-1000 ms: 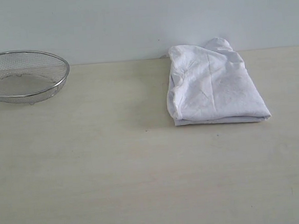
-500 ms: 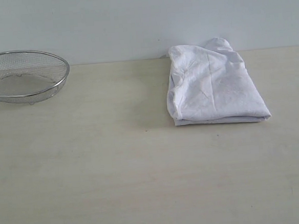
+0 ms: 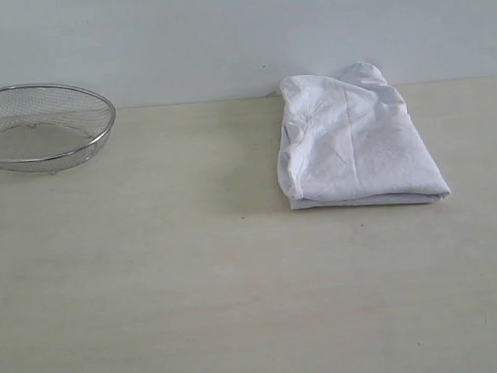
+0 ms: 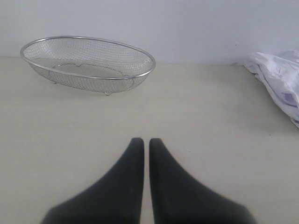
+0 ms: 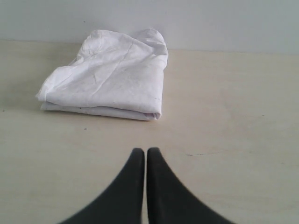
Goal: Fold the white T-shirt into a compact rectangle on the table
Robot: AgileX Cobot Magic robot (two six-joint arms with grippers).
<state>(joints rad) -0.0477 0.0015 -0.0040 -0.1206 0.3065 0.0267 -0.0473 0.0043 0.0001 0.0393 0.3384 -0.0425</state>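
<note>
Behind everything you have a plain wall [image 3: 178, 38] — pale grey-blue, smooth, evenly lit. It meets the far edge of the table [image 3: 153, 287] in a straight line; light is soft, shadows faint.

Wide pale beige desk [image 3: 196, 292] with faint wood grain, folded white T-shirt [image 3: 356, 145] lying at its far edge, round wire-mesh basket [image 3: 39, 126] standing far left, well apart
</note>
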